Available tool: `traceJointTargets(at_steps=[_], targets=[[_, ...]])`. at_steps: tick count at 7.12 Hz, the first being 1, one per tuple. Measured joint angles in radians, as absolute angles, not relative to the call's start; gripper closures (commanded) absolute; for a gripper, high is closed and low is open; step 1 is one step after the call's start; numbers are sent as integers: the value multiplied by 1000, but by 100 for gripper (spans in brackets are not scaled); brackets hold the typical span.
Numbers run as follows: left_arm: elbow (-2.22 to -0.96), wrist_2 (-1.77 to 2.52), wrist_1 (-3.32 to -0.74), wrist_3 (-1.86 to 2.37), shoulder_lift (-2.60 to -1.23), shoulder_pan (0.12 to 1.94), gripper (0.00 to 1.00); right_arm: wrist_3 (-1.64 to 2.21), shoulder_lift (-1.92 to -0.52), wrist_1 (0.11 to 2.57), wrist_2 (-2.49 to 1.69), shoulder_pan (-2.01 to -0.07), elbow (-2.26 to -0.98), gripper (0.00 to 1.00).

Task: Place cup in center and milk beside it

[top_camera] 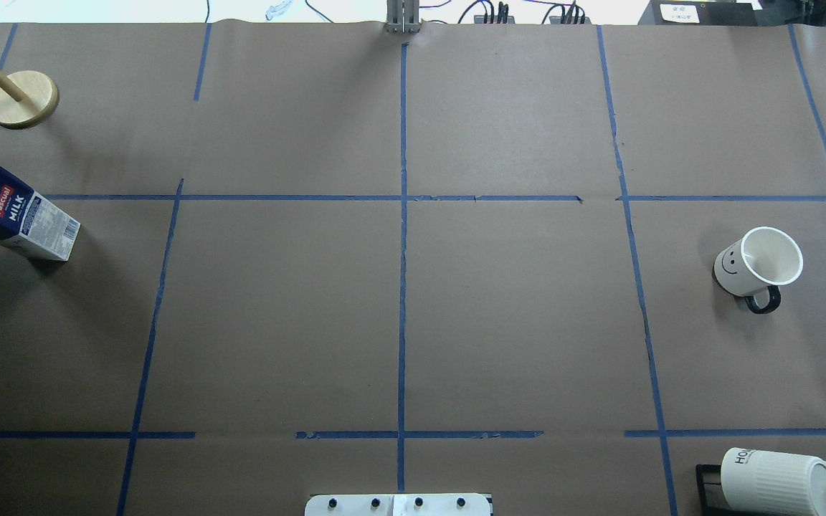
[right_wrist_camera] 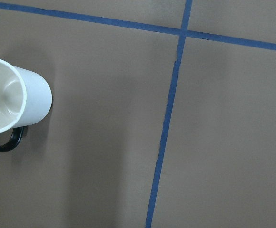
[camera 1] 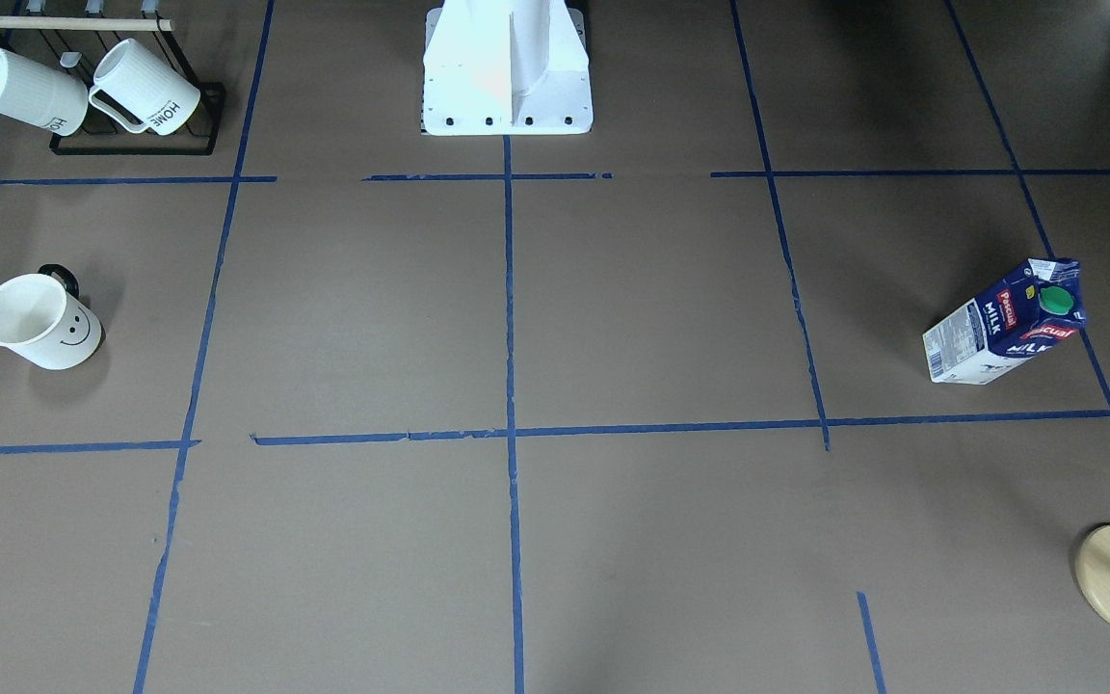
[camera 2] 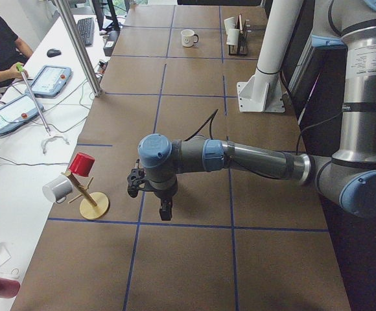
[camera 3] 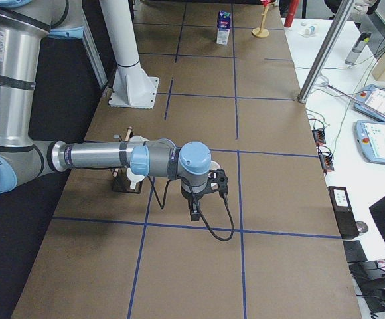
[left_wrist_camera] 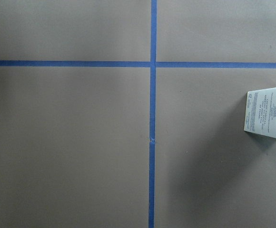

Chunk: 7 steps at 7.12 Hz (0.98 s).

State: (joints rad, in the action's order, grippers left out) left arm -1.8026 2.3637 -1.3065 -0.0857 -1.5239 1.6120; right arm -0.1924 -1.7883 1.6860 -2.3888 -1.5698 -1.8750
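Brown center (camera 1: 510, 318) holds neither thing yet; both moves remain. Cup (camera 1: 39, 323) upright, empty inside, far out on robot's right. Milk (camera 1: 1003, 328) upright, green cap on, far out on its left. Left gripper (camera 2: 165, 208) and right gripper (camera 3: 195, 211) hover above the table. Released or clenched, cannot tell.

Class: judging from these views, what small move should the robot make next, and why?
Probably swing the right gripper over the cup: it stands upright on the robot's right, away from the center, and shows only at the right wrist view's edge.
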Motion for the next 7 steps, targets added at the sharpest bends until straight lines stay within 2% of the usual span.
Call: traceJointTargets(at_steps=[7], targets=[[-1824,2371,-1319,-74,-1503,1611,0,-92,-1787,1648,-2503,-1535,-1890,2]])
